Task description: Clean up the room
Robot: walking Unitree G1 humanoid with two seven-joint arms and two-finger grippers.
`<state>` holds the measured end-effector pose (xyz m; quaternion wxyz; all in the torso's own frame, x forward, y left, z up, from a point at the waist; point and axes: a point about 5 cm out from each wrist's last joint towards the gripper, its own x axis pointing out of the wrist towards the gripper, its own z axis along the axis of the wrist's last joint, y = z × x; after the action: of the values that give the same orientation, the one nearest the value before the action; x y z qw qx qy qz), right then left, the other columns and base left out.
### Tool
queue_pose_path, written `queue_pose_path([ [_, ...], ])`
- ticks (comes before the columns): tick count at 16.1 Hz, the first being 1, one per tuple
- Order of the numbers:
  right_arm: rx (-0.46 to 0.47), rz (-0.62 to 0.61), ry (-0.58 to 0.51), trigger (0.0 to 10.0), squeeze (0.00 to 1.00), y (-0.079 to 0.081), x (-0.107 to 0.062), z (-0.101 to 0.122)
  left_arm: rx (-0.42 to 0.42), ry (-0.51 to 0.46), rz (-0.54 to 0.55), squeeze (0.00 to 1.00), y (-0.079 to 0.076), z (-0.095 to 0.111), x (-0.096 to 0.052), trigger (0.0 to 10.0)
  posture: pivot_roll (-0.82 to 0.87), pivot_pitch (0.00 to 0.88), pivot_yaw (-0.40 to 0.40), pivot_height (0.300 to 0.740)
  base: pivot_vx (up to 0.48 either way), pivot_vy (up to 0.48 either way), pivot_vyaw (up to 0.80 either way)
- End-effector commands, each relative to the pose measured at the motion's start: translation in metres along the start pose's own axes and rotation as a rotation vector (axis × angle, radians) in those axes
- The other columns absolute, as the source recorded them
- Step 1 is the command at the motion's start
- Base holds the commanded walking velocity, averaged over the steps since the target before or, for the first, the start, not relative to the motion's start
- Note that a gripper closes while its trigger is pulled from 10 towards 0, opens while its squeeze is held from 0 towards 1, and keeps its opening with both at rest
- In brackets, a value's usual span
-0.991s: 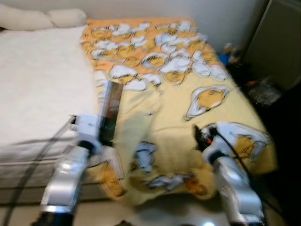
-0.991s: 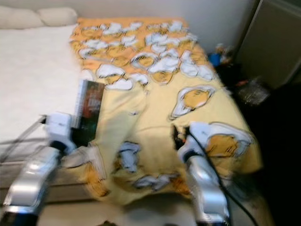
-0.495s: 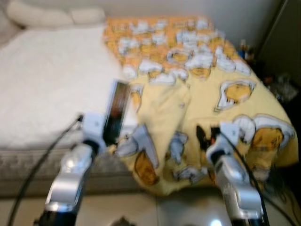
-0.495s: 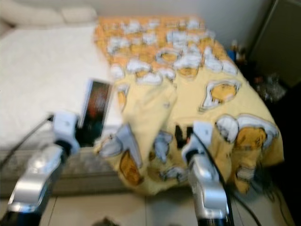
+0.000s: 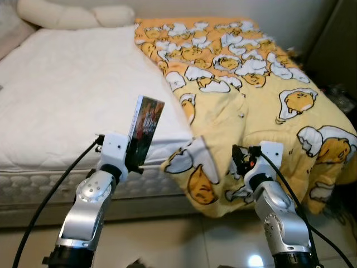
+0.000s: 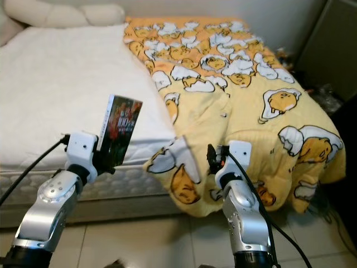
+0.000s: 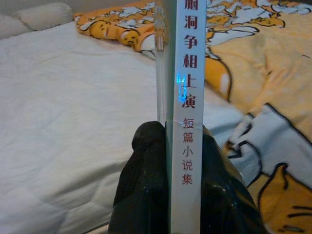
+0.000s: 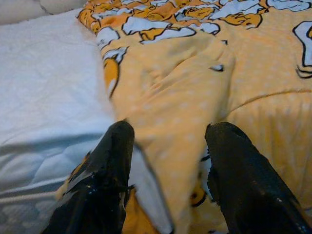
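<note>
Ahead of both grippers, a bed with a white quilted mattress (image 5: 61,95), two cream pillows (image 5: 72,14) at its far end. Beyond and around the right gripper's fingers, a yellow blanket (image 5: 256,95) printed with egg-yolk cartoon figures, covering the bed's right half and spilling over the foot edge toward the tiled floor (image 5: 184,240). Held upright between the left gripper's (image 7: 170,146) two black fingers (image 7: 144,180), a thin book (image 7: 185,73), white spine with red Chinese characters facing the wrist camera, lower end clamped between the pads, upper end rising well clear of the fingertips; from the head camera, the same book (image 6: 118,137) showing a dark red-toned cover, standing above the mattress's near edge. Left fingers closed tight on both faces of the book, one on each side of the spine. Right gripper (image 8: 168,141) spread open, its two black fingers (image 8: 109,161) well apart, a hanging fold of the blanket (image 8: 170,112) lying between them and just past the tips; contact between fingers and cloth not clear. Right arm (image 5: 276,206) low at the foot of the bed, just beside the draped blanket edge.
</note>
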<state>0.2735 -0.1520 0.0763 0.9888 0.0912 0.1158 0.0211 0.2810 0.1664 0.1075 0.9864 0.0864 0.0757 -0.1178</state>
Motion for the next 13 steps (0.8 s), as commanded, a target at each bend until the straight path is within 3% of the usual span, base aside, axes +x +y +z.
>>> queue_pose_path([
  [1, -0.002, 0.017, -0.004, 10.0, 0.00, 0.0055, 0.0013, 0.0020, 0.023, -0.040, 0.026, 0.00, 0.0081, 0.0082, -0.0009, 10.0, -0.06, 0.000, 0.004, 0.740, 0.000, 0.412, 0.00],
  [13, 0.004, 0.016, -0.003, 10.0, 0.00, 0.0067, -0.0008, 0.0002, 0.034, -0.035, 0.031, 0.00, 0.0109, 0.0075, -0.0011, 10.0, -0.07, 0.000, 0.015, 0.740, 0.000, 0.410, 0.00],
])
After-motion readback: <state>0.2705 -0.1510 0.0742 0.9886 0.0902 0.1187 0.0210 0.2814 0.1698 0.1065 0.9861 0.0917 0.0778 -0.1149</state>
